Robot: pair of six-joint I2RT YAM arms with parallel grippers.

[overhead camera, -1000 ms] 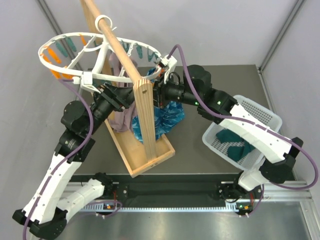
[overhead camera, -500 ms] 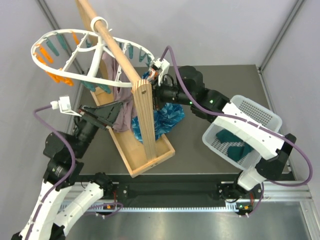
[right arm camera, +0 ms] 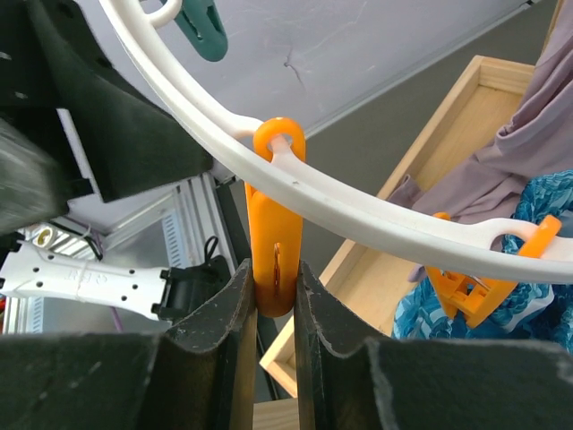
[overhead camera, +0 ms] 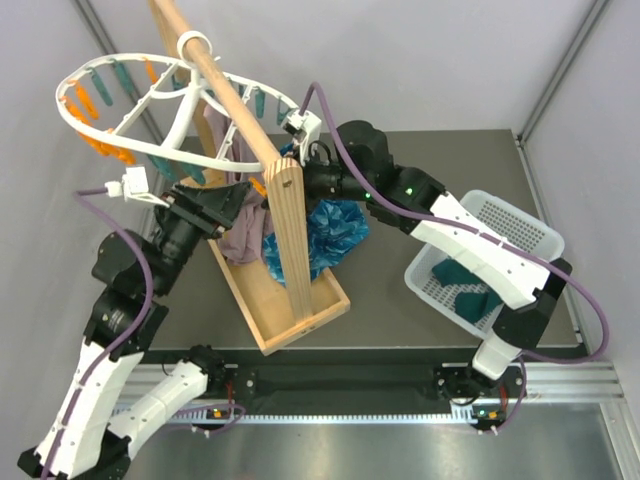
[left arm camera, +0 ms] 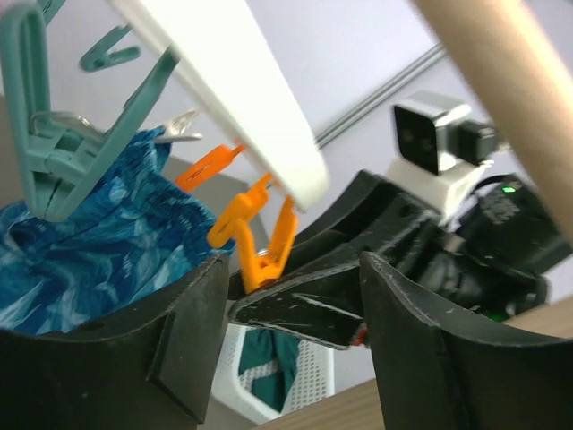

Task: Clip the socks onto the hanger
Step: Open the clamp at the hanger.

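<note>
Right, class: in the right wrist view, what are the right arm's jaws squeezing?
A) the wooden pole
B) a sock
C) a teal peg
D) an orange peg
D: the jaws are pressed against both sides of an orange peg that hangs from the hanger.

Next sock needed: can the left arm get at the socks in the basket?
Probably not: the wooden stand and the right arm lie between the left gripper and the socks.

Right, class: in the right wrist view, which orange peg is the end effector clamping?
The left orange peg, hanging between the right end effector's fingers; the other orange peg hangs free beside the blue cloth.
</note>
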